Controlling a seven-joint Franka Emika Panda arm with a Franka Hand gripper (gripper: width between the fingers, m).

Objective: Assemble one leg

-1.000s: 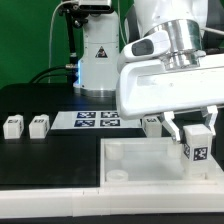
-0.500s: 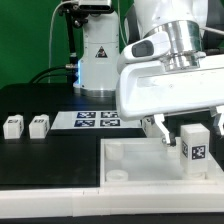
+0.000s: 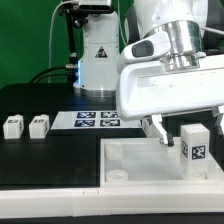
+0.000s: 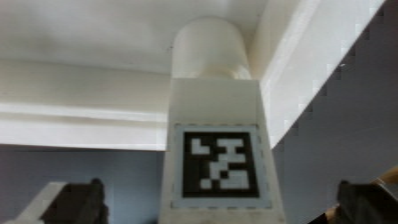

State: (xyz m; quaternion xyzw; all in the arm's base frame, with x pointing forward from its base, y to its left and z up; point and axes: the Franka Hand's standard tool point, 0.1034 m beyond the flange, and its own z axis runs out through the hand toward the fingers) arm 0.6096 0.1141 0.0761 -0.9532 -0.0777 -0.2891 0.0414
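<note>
The leg, a small white peg with a black-and-white tag on its face, stands upright at the right end of the large white tray. My gripper hangs over it, open, with a finger on each side and a gap to the leg. In the wrist view the leg fills the middle. Both dark fingertips stand well apart from it, and the tray lies behind.
Two more small white legs sit on the black table at the exterior view's left. The marker board lies behind the tray. A white robot base stands at the back.
The jaws have spread wide and let go of the leg. The leg stays upright in the tray where it was held.
</note>
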